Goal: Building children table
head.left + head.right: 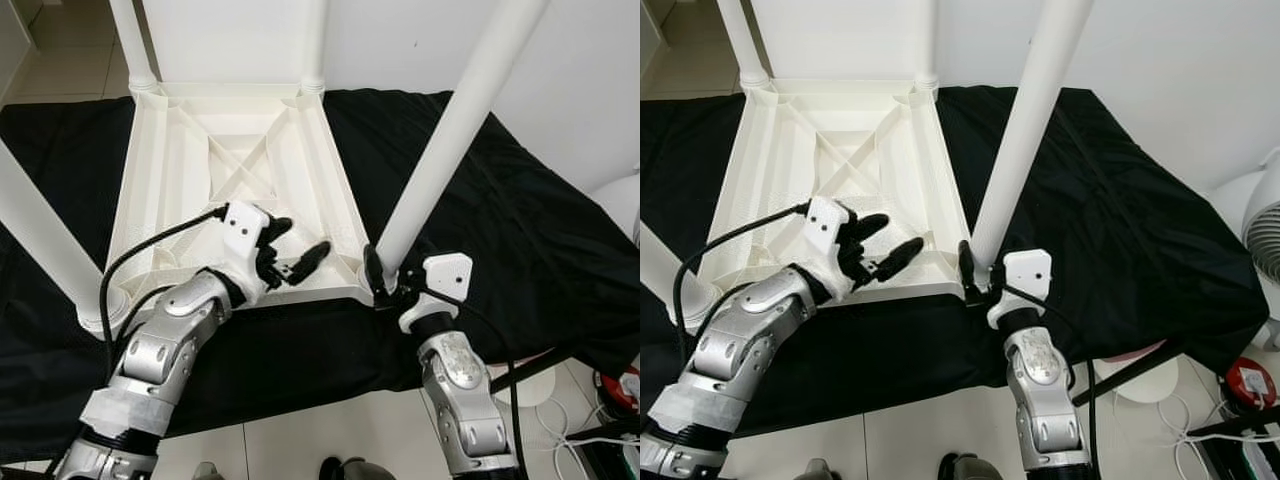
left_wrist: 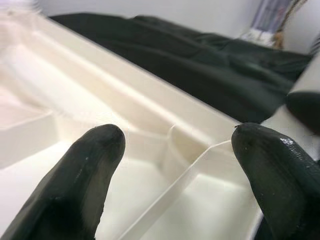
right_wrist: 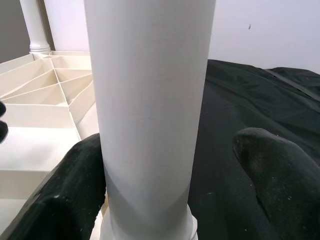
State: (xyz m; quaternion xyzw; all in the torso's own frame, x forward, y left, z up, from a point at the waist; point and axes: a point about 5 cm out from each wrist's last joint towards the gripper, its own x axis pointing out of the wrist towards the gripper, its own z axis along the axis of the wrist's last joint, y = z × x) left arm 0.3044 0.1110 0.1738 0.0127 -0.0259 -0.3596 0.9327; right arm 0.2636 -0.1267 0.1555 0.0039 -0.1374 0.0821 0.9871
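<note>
Upside down on the black cloth (image 1: 520, 230) lies the white children's table top (image 1: 170, 170), ribbed underside up. At its near right corner stands the white table leg (image 1: 440, 150), long axis rising up and slightly right, its foot straddled by the right claw (image 3: 165, 165), fingers spread on both sides, one touching. Hovers over the near rim: left claw (image 1: 295, 250), spread, empty, further from the leg. Right wrist view alone reveals the collar seating the leg.
</note>
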